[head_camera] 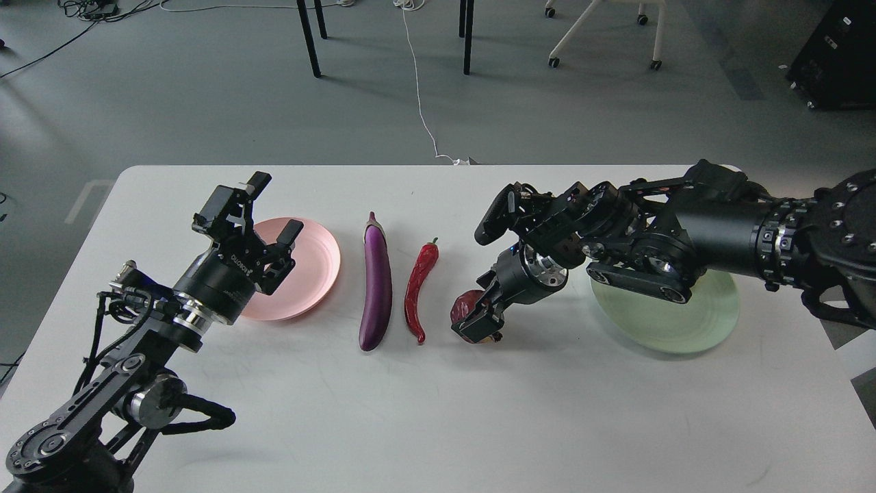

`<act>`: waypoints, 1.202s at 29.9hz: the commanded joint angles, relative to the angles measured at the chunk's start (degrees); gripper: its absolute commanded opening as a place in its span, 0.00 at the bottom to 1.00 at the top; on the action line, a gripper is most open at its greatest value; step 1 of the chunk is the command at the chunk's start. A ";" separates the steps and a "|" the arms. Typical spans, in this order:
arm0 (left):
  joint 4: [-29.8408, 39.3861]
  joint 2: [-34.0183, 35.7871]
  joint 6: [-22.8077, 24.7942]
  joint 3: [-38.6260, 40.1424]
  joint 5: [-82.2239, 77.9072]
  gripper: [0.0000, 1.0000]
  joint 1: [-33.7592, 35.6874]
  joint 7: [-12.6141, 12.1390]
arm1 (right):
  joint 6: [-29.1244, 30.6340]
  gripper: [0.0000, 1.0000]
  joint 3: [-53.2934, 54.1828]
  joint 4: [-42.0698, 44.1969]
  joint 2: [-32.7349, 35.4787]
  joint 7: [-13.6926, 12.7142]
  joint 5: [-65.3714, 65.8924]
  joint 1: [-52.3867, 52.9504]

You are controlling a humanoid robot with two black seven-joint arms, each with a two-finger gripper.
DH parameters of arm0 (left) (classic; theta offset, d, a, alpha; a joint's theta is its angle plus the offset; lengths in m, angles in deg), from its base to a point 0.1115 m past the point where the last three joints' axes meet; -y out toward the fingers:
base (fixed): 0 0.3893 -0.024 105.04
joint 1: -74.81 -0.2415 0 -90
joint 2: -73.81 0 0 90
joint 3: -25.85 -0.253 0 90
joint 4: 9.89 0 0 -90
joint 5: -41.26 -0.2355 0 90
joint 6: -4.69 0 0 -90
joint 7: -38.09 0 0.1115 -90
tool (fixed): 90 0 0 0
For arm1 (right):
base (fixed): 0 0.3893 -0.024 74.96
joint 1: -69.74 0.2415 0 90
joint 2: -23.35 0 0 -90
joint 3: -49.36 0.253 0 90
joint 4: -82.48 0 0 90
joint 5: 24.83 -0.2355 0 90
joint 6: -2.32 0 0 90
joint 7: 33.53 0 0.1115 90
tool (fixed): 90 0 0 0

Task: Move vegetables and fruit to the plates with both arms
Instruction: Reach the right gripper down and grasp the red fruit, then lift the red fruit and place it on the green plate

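Head view is showing the right hand [477, 327] clamping down on the pomegranate [467, 306] at frame centre-right, risking it rolling free, while the left hand [263, 226] is hovering apart over the pink plate [316, 263].

A white counter [438, 424] with rounded far corners fills the lower part of the view, and beyond it lies a smooth grey floor [205, 96] under soft, even light. Black table legs [309, 38] stand at the top centre, a white chair base on castors [602, 34] sits to their right, and a dark box [838, 55] occupies the top right corner. A white cable [419, 89] runs down the floor toward the counter's far edge, and black cables [89, 10] tangle at the top left
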State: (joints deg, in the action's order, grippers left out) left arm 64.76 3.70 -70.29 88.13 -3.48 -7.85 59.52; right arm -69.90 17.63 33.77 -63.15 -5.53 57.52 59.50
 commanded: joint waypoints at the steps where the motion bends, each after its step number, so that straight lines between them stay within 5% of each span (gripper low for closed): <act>1: 0.41 0.42 0.01 0.30 0.00 1.00 -0.49 0.02 | -0.03 0.97 0.09 1.42 -1.83 0.00 0.00 -0.75; 7: 1.02 0.86 0.09 0.39 0.00 1.00 -1.02 0.02 | 0.06 0.89 -1.13 2.66 -3.41 0.00 0.00 -0.84; 11: 1.38 0.86 0.00 0.47 0.00 1.00 -1.10 0.02 | 0.15 0.51 -2.90 3.62 -3.50 0.00 0.00 -0.66; 13: 1.38 0.86 0.09 0.47 0.00 0.99 -1.11 0.02 | 0.15 0.41 -2.98 3.63 -3.50 0.00 0.00 -0.57; 22: 1.55 1.12 0.09 0.74 0.00 0.99 -1.28 0.02 | -0.29 0.38 -2.55 2.49 -1.49 0.00 0.00 4.77; 29: 1.64 1.12 0.09 0.83 0.00 1.00 -1.28 0.02 | -0.47 0.39 -2.19 -2.52 10.36 0.00 0.08 12.17; 36: 1.73 0.86 0.09 0.56 0.01 0.99 -1.19 -0.07 | -0.47 0.39 -3.51 -5.52 24.00 0.00 5.62 8.23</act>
State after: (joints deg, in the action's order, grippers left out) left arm 66.49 4.79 -70.19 88.94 -3.46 -9.11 59.54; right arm -70.31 14.33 28.62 -43.15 -5.54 60.80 70.37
